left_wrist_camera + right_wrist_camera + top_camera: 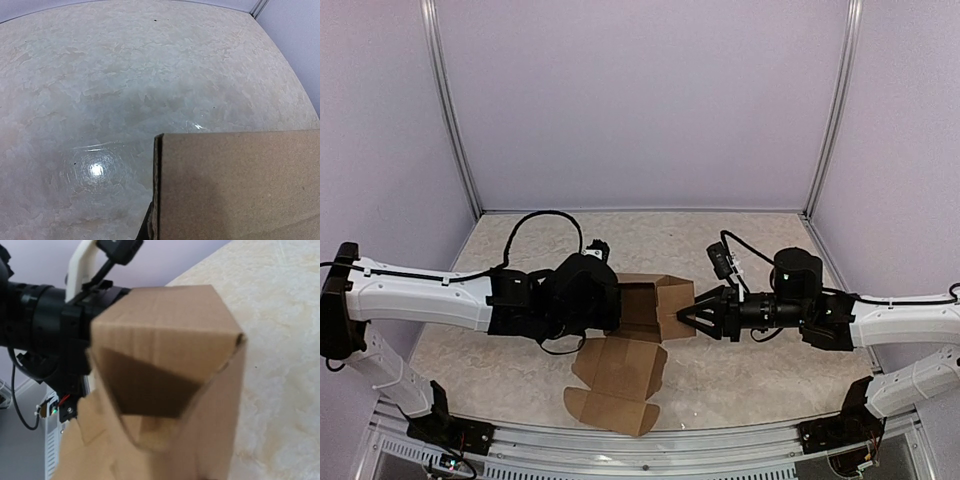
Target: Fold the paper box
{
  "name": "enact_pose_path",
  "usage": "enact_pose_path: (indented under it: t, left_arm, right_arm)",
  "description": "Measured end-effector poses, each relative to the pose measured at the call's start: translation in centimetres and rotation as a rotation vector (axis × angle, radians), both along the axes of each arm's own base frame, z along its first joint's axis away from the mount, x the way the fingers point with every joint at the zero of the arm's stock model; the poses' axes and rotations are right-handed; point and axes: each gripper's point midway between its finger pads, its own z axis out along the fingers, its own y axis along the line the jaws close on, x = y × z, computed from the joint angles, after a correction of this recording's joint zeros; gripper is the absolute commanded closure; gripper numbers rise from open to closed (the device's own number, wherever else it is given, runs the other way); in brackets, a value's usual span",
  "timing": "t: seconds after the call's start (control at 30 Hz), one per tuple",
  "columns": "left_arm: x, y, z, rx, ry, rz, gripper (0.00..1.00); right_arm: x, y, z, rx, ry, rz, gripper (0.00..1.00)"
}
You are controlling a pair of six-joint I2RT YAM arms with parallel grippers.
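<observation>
The paper box (655, 300) is brown cardboard, partly folded into an open squarish box at the table's middle. Its flat lid flaps (615, 385) lie toward the near edge. My left gripper (616, 303) is at the box's left wall. In the left wrist view the cardboard (240, 185) fills the lower right, with one dark finger (145, 229) pressed against its edge and the other finger hidden. My right gripper (682, 315) has its tips apart at the box's right wall. In the right wrist view the box (170, 355) fills the middle of the frame and hides the fingers.
The beige marbled tabletop (760, 380) is enclosed by lilac walls with metal corner posts (455, 120). A metal rail (620, 445) runs along the near edge between the arm bases.
</observation>
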Motion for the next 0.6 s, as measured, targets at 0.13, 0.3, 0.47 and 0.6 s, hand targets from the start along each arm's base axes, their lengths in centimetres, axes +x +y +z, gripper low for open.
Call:
enact_pose_path:
  t: [0.13, 0.3, 0.47, 0.6]
  left_arm:
    - [0.2, 0.4, 0.0, 0.01, -0.006, 0.021, 1.0]
    - [0.3, 0.9, -0.1, 0.022, -0.008, 0.046, 1.0]
    - [0.6, 1.4, 0.1, 0.03, -0.021, 0.079, 1.0]
    - [0.7, 1.7, 0.2, 0.034, -0.027, 0.098, 1.0]
  right_arm:
    - [-0.1, 0.3, 0.4, 0.0, -0.015, -0.003, 0.62]
    - [-0.2, 0.6, 0.4, -0.015, -0.029, -0.019, 0.62]
    - [-0.9, 2.0, 1.5, -0.009, -0.062, 0.007, 0.62]
    - [-0.9, 2.5, 1.5, -0.019, -0.071, 0.006, 0.62]
